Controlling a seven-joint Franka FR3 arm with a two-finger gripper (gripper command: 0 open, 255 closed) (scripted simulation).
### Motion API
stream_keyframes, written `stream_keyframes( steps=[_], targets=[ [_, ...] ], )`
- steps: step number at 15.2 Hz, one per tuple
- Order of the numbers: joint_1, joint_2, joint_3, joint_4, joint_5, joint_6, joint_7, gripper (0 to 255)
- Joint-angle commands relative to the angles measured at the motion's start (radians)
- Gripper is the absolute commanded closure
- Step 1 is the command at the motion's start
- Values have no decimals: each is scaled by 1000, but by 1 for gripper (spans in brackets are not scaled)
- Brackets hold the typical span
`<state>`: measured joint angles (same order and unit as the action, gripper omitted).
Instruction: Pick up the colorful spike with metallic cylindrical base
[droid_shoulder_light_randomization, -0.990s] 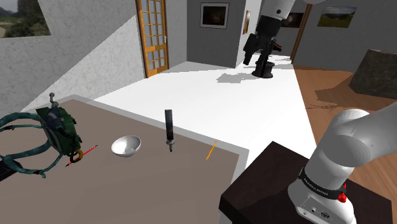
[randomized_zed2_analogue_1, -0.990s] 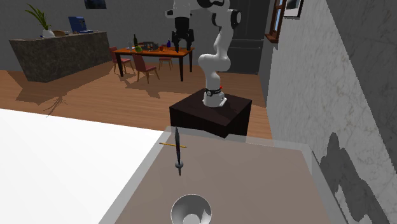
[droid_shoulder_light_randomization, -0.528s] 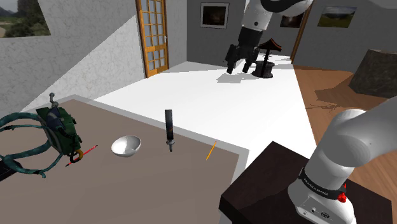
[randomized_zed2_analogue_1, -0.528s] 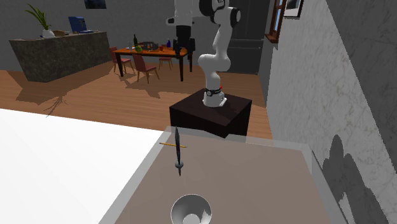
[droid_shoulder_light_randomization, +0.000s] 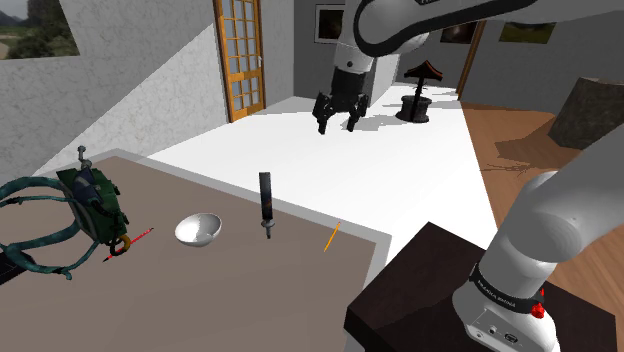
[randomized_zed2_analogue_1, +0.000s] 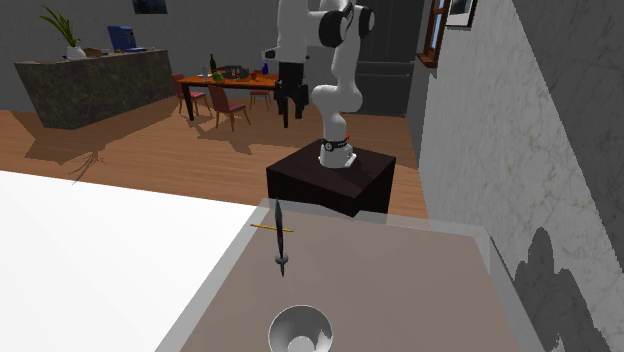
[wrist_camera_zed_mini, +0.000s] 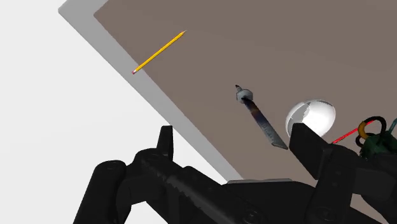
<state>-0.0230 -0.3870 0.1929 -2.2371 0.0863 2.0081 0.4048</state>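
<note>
Well below the open gripper (wrist_camera_zed_mini: 232, 132), a dark mottled spike with grey round base (wrist_camera_zed_mini: 259, 119) lies on the brown tabletop (wrist_camera_zed_mini: 305, 57); the shoulder view also takes in a green strapped bag (droid_shoulder_light_randomization: 95, 205).

Wrist view: white rounded bowl (wrist_camera_zed_mini: 312, 114) partly covered by one black finger (wrist_camera_zed_mini: 315, 153) of the gripper (wrist_camera_zed_mini: 233, 137) — beside that finger, thin red stick (wrist_camera_zed_mini: 347, 135) and green strapped bundle (wrist_camera_zed_mini: 380, 145) likewise overlapped — bundle also cut at the edge.

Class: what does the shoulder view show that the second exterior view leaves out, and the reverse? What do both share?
Shoulder view's extras: a green bag, a red pencil, a glazed door. Second exterior view's extras: a dining table with chairs, a stone counter. Shared: the dark spike, white bowl, yellow pencil, open gripper.
</note>
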Motion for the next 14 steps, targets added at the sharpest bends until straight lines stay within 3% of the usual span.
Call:
stream_keyframes(
  steps=[1,8,14],
  targets=[
    [-5,69,30,31,-18,36,57,0],
    [-8,340,113,185,-136,123,274,0],
    [31,592,128,379,-270,136,455,0]
  ],
)
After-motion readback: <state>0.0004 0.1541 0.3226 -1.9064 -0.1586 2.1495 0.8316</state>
